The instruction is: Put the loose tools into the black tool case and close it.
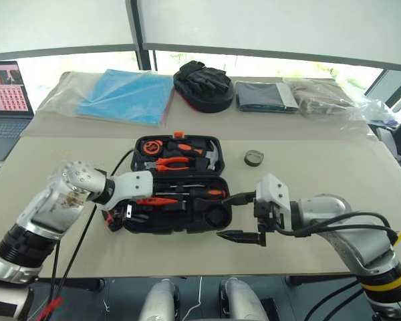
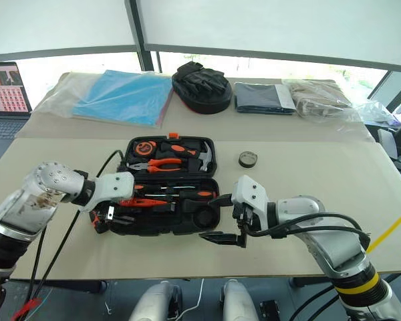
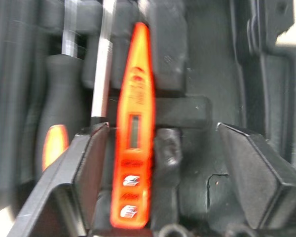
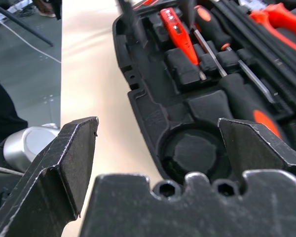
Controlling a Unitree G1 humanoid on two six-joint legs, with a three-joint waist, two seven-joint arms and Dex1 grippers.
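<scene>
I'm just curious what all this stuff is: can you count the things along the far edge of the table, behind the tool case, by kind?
Blue plastic-wrapped packet: 1
Black pouch with gloves: 1
Folded cloths: 2 (dark cloth, beige cloth)
Total: 4

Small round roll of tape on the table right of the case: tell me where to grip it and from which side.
Grip the small round roll of tape across its rim, coming straight down. It lies flat and apart from the black tool case, with bare table around it.
</scene>
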